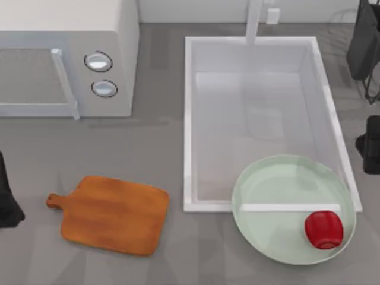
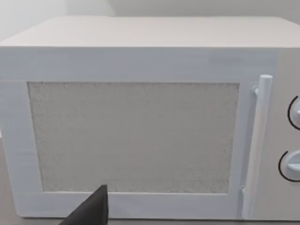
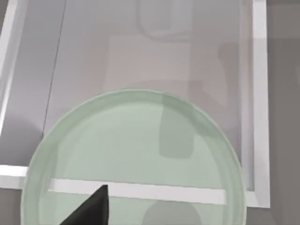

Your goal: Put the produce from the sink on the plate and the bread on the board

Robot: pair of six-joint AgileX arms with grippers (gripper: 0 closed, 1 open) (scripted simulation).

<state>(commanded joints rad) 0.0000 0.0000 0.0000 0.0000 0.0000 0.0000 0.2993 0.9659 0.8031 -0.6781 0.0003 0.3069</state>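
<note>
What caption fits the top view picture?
Red pepper on green plate overlapping the sink; cutting board bare, microwave behind.

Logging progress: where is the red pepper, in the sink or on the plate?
On the plate: the red pepper rests inside its rim, outside the sink.

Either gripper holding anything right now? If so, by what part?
Nothing looks held. The pepper lies on the plate with no gripper on it, and the board is bare. Both arms sit at the table's edges.

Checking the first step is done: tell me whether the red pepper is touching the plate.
Touching. In the top view the red pepper rests on the pale green plate, inside its rim, with no gripper near it.
</note>
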